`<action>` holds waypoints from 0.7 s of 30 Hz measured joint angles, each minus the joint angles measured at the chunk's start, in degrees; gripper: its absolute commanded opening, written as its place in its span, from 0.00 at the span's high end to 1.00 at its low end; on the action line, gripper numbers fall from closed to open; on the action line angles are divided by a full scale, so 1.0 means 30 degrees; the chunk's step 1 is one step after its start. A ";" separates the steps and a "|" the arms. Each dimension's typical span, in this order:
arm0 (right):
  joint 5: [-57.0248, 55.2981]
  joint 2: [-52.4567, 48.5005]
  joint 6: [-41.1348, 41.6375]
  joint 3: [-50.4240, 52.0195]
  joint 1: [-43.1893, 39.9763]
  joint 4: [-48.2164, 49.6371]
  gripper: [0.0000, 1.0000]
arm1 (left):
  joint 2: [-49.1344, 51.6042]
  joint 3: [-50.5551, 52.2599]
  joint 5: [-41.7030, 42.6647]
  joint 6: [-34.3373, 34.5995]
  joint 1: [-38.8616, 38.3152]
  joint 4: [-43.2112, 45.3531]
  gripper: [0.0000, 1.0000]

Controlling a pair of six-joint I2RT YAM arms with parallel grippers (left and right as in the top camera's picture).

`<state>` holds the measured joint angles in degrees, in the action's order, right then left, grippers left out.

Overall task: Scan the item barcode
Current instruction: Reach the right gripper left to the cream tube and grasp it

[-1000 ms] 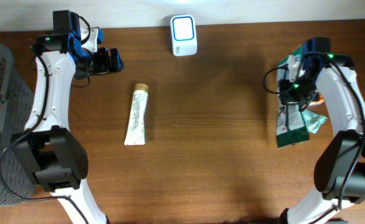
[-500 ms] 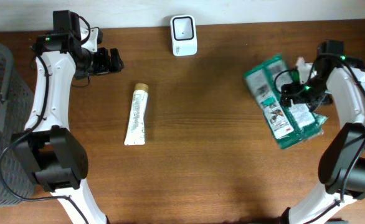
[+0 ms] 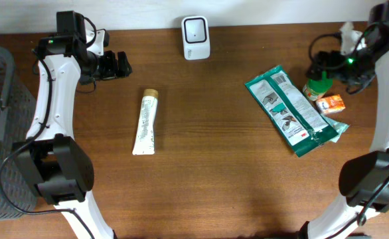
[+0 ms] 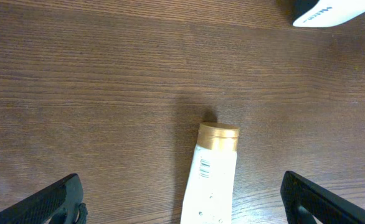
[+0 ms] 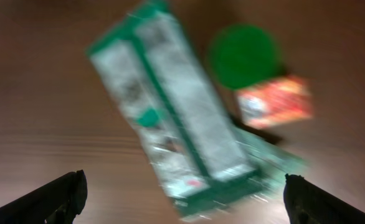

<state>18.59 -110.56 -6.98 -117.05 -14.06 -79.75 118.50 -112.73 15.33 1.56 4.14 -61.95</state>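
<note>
Wooden table (image 3: 214, 166) bears a tube (image 4: 210, 186), barcode (image 4: 204, 167) upward.

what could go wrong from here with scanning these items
1. The white tube with a gold cap shows its barcode just below the cap; a left gripper grasp there would likely hide it from the white scanner.
2. The green foil packet lies close to the green-capped bottle and small orange box; lifting it might knock them over.
</note>
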 measured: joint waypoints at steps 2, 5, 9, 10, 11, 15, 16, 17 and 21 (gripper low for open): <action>0.1821 -0.0029 0.0211 0.0044 0.0663 0.0138 0.02 | 0.0000 0.0000 0.0007 -0.0007 0.0000 0.0000 0.01; 0.3570 -0.0029 0.0357 0.0277 0.2164 0.0525 0.02 | 0.0000 0.0000 0.0000 -0.0007 0.0000 -0.0007 0.01; 0.4641 -0.0466 0.0510 0.0612 0.4503 0.0780 0.18 | 0.0000 0.0000 0.0007 0.0000 0.0000 -0.0007 0.01; 0.4794 -0.0721 0.0568 0.0634 0.5071 0.0984 0.18 | 0.0000 0.0000 0.0000 -0.0007 0.0000 0.0000 0.01; 0.4794 -0.0911 0.0656 0.0641 0.5421 0.1144 0.19 | 0.0000 0.0000 0.0007 -0.0007 0.0000 -0.0007 0.01; 0.4218 -0.1632 0.1909 0.0743 0.7002 0.2091 0.20 | 0.0000 0.0000 0.0000 -0.0007 0.0000 0.0000 0.01; 0.4007 -0.1719 0.2339 0.0758 0.7293 0.2339 0.20 | 0.0000 0.0000 0.0000 0.0000 0.0000 -0.0007 0.01; 0.3745 -0.1778 0.2856 0.0772 0.7621 0.2645 0.20 | 0.0000 0.0000 0.0000 0.0000 0.0000 -0.0007 0.01; 0.2936 -0.1778 0.4656 0.0780 0.8400 0.3461 0.19 | 0.0000 0.0000 0.0000 -0.0007 0.0000 -0.0007 0.01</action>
<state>27.40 -115.90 6.98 -114.72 11.14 -69.36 118.50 -112.73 15.33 1.54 4.14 -61.98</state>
